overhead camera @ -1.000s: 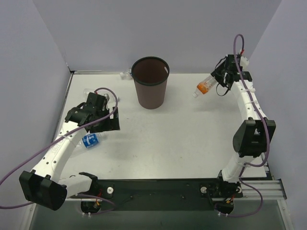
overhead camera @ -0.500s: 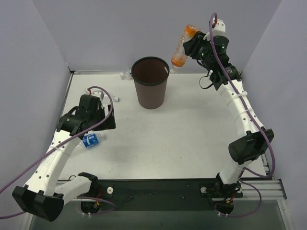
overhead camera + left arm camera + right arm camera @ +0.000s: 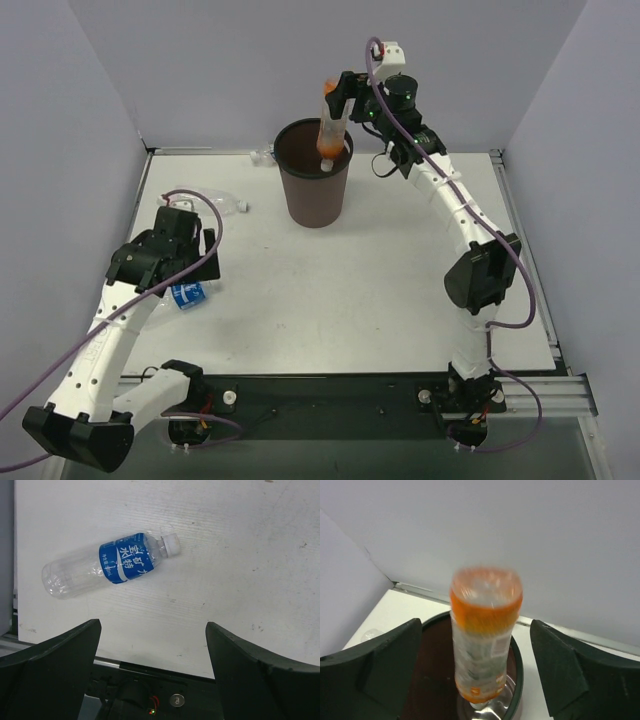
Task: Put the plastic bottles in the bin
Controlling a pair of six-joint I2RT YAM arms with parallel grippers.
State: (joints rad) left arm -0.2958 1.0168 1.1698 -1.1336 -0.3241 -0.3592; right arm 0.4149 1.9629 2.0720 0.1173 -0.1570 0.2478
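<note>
1. Right gripper (image 3: 476, 626) stands spread over the bin (image 3: 312, 200), with a gap on either side of the orange bottle (image 3: 329, 125); nothing is pinched.
2. That bottle hangs cap-down between the jaws, its lower end inside the bin's mouth. It is blurred in the wrist view, so we judge it loose and dropping, without being sure.
3. To drop it well, we would hold the wrist steady over the opening, leave the jaws wide until the bottle's base is under the rim, then lift straight up so no finger clips the rim.
4. Left gripper (image 3: 152, 626) is also spread and empty, hovering above the blue-labelled bottle (image 3: 112, 562), which lies on its side on the bench (image 3: 400, 260).
5. Its long axis runs nearly along the line between the fingers; we judge the wrist should turn so the jaws straddle the labelled middle.
6. A clear bottle (image 3: 228, 203) lies left of the bin; a second clear bottle (image 3: 263, 155), faint, lies at the bench's far edge beside it.
</note>
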